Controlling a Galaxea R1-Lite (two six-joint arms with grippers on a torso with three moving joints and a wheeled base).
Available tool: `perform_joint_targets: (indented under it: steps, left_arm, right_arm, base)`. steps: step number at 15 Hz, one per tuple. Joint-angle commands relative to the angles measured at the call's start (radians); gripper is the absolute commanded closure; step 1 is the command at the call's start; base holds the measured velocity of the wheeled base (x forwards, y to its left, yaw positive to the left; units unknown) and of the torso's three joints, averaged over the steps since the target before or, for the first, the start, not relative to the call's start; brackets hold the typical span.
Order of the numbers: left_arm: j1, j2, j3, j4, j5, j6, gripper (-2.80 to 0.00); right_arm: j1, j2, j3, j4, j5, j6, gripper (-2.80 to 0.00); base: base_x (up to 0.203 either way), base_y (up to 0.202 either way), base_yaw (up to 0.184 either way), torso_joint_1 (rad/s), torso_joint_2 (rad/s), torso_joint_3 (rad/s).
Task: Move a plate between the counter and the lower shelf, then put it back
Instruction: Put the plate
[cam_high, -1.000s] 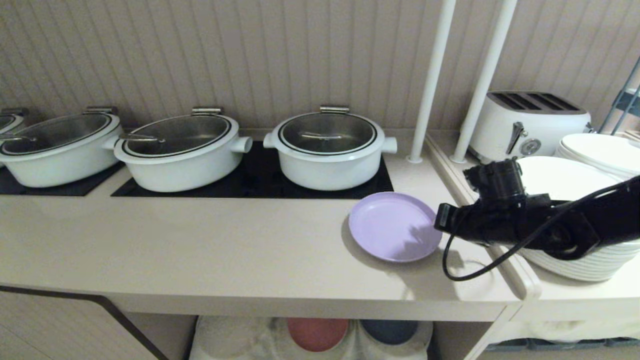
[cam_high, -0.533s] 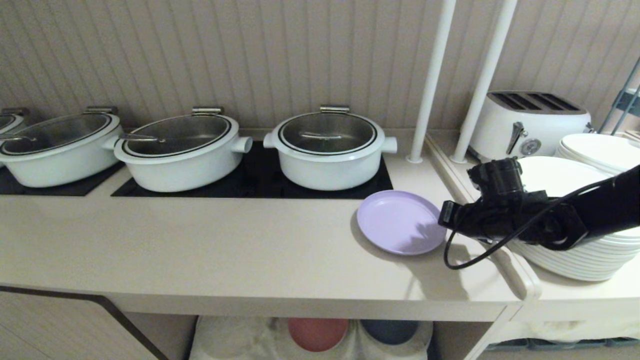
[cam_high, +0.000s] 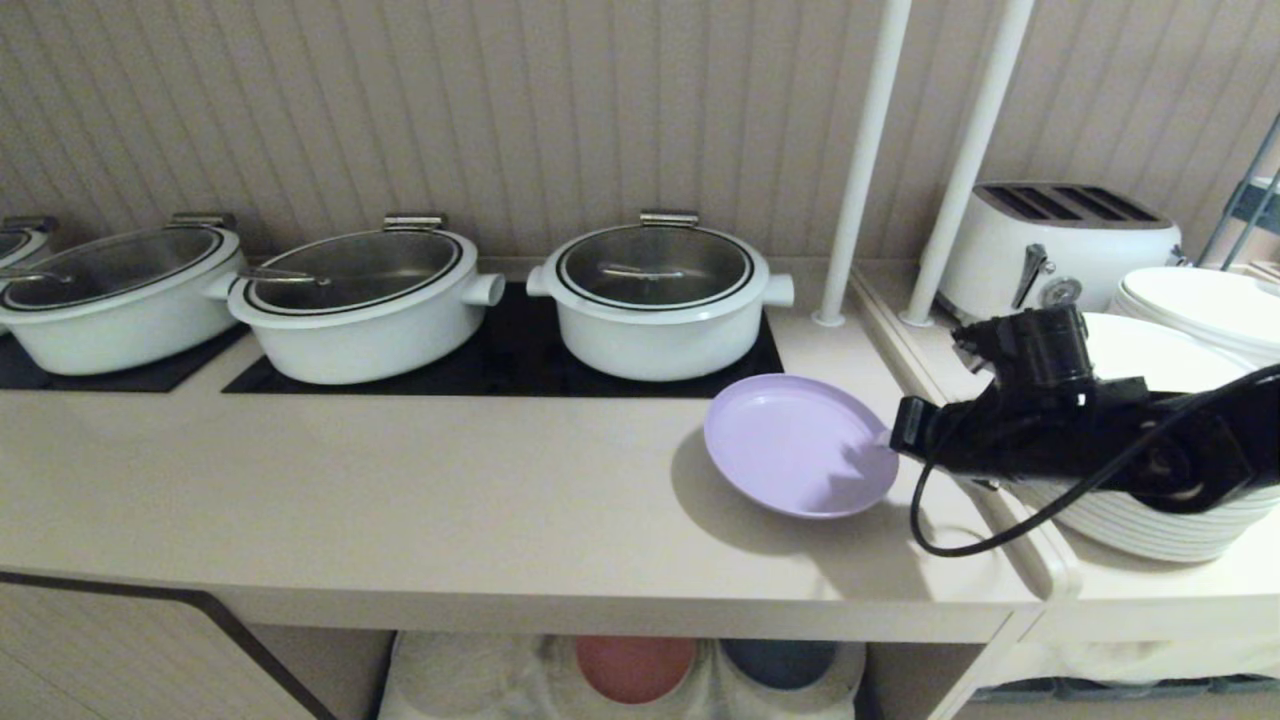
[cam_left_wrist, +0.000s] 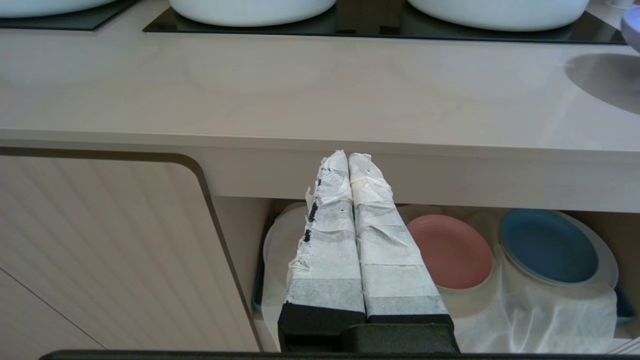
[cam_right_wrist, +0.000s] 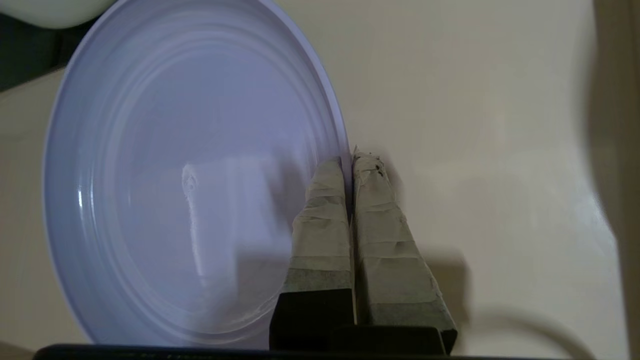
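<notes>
- Since a second ago, the round pale lavender plate (cam_high: 800, 445) is riding higher over the long beige counter (cam_high: 400, 500), its shadow spreading wider beneath it; the right arm is sitting further up and to the right, wrist camera now in front of the white plate stack (cam_high: 1150, 520).
- Right gripper (cam_right_wrist: 351, 161) is pinching the plate's near rim, taped fingers (cam_right_wrist: 325, 220) pressed together with the rim edge caught between them.
- Plate is hanging tilted just above the counter's right end, near the rightmost white lidded pot (cam_high: 657, 300).
- Left gripper (cam_left_wrist: 348, 157) is idling low before the counter edge, taped fingers shut together on nothing.
- Salmon-pink plate (cam_left_wrist: 450, 251) and dark blue plate (cam_left_wrist: 547, 246) are lying on the sheet-draped lower shelf (cam_left_wrist: 550, 310).
</notes>
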Motion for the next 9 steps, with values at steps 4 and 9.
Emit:
perform_joint_targets:
  steps: [4, 9]
  left_arm:
    - [0.0, 0.001, 0.0, -0.001, 0.0, 0.0, 0.0]
    - [0.0, 0.001, 0.0, -0.001, 0.0, 0.0, 0.0]
  right_arm:
    - [0.002, -0.046, 0.097, -0.016, -0.001, -0.006, 0.0]
    - [0.005, -0.042, 0.14, -0.019, -0.001, -0.009, 0.0]
  base:
    - [0.0, 0.0, 0.0, 0.0, 0.0, 0.0]
    - [0.0, 0.0, 0.0, 0.0, 0.0, 0.0]
